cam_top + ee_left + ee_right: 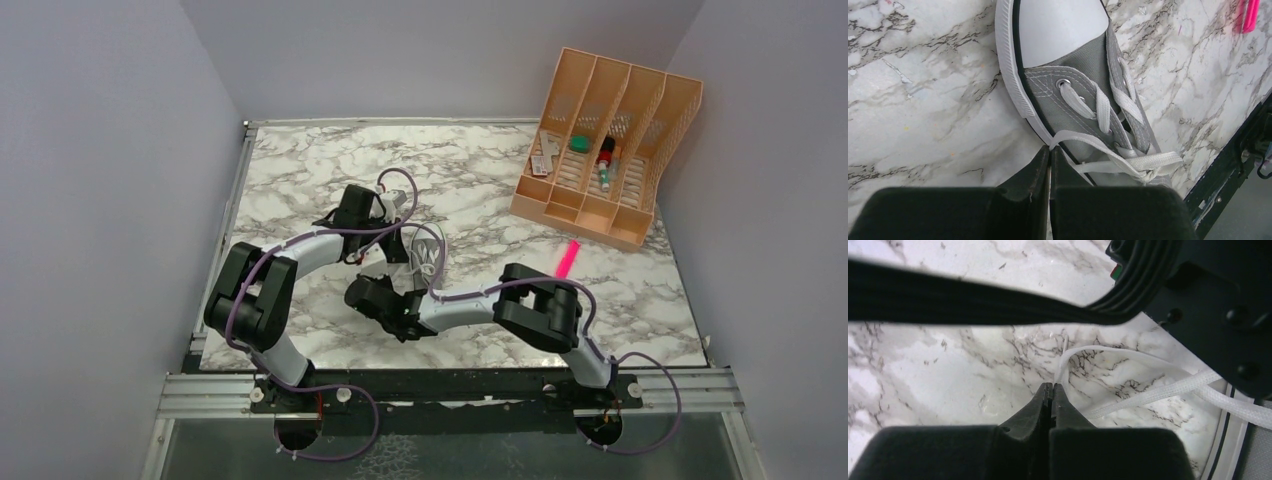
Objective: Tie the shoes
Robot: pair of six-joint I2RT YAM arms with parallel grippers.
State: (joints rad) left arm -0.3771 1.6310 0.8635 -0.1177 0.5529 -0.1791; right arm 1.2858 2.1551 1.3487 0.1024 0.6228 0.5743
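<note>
The grey shoe [1083,65] with its white toe cap lies on the marble table, its white laces [1108,107] crossed and knotted. My left gripper [1049,148] is shut on a white lace strand beside the sole; that strand runs back to the knot [1148,173]. My right gripper [1052,385] is shut, with the bend of a white lace [1062,364] at its fingertips; the shoe's sole rim [1229,435] shows at the lower right. From above, the shoe [428,258] is mostly in view, just right of the left gripper [372,262] and behind the right arm.
A peach desk organizer [600,150] with small items stands at the back right. A pink marker [567,258] lies on the marble right of the shoe. The left arm's cable [998,302] crosses the right wrist view. Grey walls close in both sides.
</note>
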